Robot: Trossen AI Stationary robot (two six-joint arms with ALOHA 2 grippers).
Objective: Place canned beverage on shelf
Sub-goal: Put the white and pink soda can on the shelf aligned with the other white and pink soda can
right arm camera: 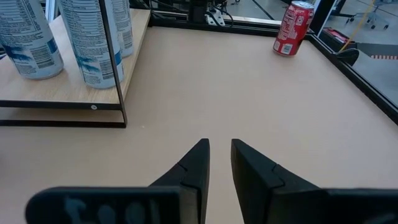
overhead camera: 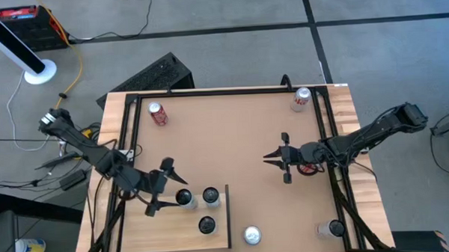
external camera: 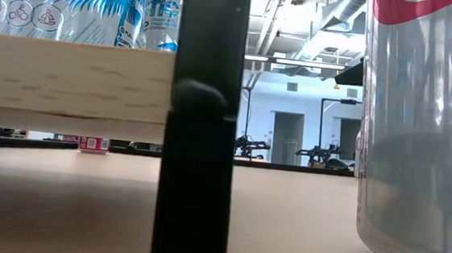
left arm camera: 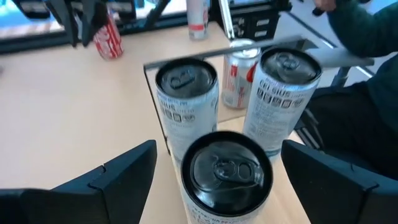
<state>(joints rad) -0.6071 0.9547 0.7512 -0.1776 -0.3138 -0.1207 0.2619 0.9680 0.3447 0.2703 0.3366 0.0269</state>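
Nearest you, low view: silver can, close at 3 o'clock, beside the shelf's black rail.

Shelf: table's 7 to 8 o'clock, carrying three black-topped cans.

Left gripper: at the shelf's 12 o'clock edge, fingers wide, flanking the nearest can without gripping it.

Right gripper: 3 o'clock over bare tabletop, fingers narrow, holding nothing.

Red can: 11 o'clock, well apart from the shelf.
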